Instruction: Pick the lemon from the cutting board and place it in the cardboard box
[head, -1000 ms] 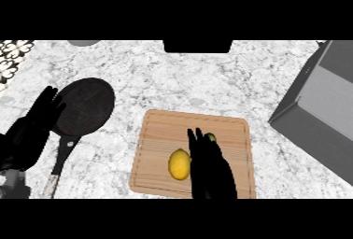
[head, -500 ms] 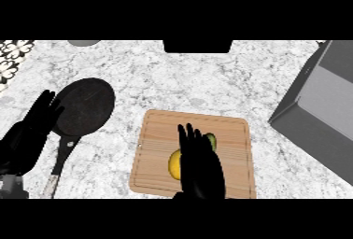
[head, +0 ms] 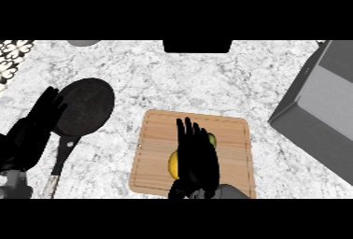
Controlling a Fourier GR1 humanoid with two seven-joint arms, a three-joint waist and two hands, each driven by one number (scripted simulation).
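A wooden cutting board (head: 157, 140) lies on the marble counter in the lower middle of the head view. The yellow lemon (head: 173, 164) rests on it, mostly hidden: only its left edge shows. My right hand (head: 197, 161) hovers flat over the lemon, fingers straight and pointing away from me. A small green thing (head: 212, 139) peeks out at the hand's right side. The grey box (head: 318, 112) stands at the right edge. At the left edge, my left hand (head: 33, 133) stays open, fingers up.
A black frying pan (head: 85, 107) lies left of the board, its handle (head: 60, 165) running toward me beside my left hand. A dark object (head: 196, 45) sits at the counter's far edge, and patterned tiles (head: 12, 58) show at the top left.
My right hand has slid left across the board and now covers most of the lemon. The left hand has shifted slightly toward the pan.
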